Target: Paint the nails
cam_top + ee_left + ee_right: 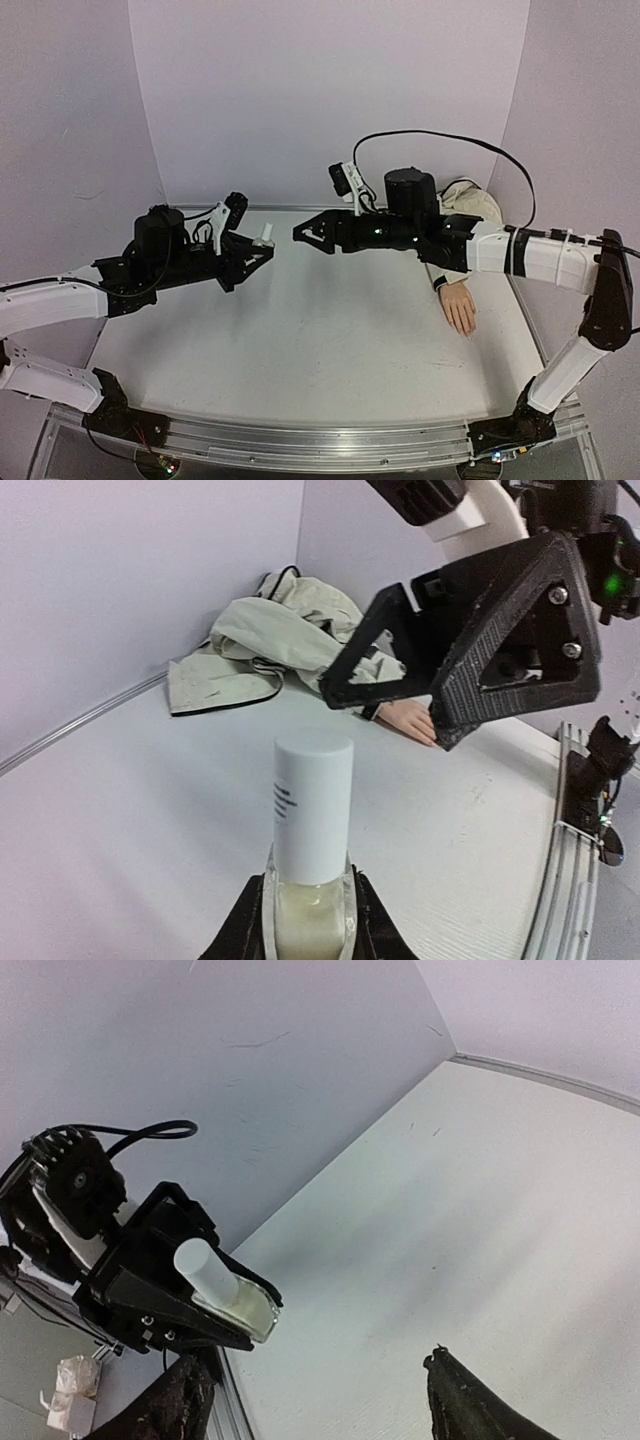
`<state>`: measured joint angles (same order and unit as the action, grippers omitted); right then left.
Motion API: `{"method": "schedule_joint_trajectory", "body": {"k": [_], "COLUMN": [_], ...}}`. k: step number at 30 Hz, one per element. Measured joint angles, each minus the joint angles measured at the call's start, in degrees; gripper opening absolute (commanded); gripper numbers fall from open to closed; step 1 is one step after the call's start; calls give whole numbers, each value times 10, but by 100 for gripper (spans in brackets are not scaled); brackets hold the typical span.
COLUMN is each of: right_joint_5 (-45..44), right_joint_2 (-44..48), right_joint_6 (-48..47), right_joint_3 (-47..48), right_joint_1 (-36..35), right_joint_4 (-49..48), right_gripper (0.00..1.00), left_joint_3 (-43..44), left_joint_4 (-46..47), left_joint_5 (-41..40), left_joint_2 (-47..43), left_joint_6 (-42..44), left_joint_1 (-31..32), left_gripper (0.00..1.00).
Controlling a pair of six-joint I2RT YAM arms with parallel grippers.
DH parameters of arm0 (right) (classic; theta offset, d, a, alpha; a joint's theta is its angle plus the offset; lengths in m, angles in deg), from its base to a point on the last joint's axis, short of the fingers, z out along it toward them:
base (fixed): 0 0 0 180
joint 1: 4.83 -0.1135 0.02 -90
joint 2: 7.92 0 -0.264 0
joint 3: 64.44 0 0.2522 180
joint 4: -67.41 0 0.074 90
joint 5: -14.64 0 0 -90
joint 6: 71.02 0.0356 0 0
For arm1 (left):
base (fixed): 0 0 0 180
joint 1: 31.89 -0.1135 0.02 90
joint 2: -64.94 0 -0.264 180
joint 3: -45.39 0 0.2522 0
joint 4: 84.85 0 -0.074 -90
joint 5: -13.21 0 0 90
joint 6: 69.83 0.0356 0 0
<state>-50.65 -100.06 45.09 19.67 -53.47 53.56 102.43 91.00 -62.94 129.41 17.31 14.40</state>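
Observation:
My left gripper [258,252] is shut on a small clear polish bottle [311,900] with a white cap [313,805], held above the table with the cap pointing at the right arm. The bottle also shows in the right wrist view [235,1305]. My right gripper [305,234] is open and empty, its jaws spread wide, a short way to the right of the cap. It also shows in the left wrist view [400,695]. The peach mannequin hand [459,305] with a beige jacket sleeve [470,203] lies on the table at the right, fingers toward the near edge. Its nails are too small to make out.
The white table [300,340] has lilac walls behind and at both sides. A metal rail [320,445] runs along the near edge. A black cable [440,140] loops over the right arm. The crumpled jacket [260,645] lies in the far right corner.

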Motion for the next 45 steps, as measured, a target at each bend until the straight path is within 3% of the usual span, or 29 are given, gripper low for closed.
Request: {"method": "schedule_joint_trajectory", "body": {"k": [5, 14, 25, 29, 36, 38, 40, 42, 43, 44, 45], "right_joint_5": [-47, -81, -75, -35, 316, 360, 367, 358, 343, 314, 290], "right_joint_2": [-23, -92, -137, -131, -58, -44, -35, -29, -26, -22, -19], "right_joint_6": [57, 103, 98, 50, -83, -101, -115, -119, -118, -115, -107], "right_joint_3": [37, 131, 168, 154, 42, 36, 31, 25, 20, 12, 8], "right_joint_1": [-27, -58, -60, -56, -24, -27, -28, -28, -24, -18, -13], "right_joint_4": [18, 28, 39, 37, -55, -73, -85, -90, -89, -87, -81], "right_gripper": [68, 45, 0, 0, 0, 0, 0, 20, 40, 54, 60], "left_joint_3": [0, 0, 0, 1, 44, 66, 71, 70, 66, 63, 58], "left_joint_4": [-1, -6, -17, -27, -52, -45, -34, -30, -26, -24, -21], "left_joint_5": [-86, -121, -120, -67, 396, 471, 495, 481, 453, 414, 380], "left_joint_2": [3, 20, 20, 20, 50, 65, 68, 68, 66, 64, 62], "left_joint_6": [15, 33, 41, 29, -35, -53, -60, -59, -55, -50, -45], "left_joint_1": [11, 22, 23, 15, -30, -28, -25, -23, -22, -22, -22], "left_gripper": [0, 0, 0, 0, 0, 0, 0, 0, 0, 0, 0]}}
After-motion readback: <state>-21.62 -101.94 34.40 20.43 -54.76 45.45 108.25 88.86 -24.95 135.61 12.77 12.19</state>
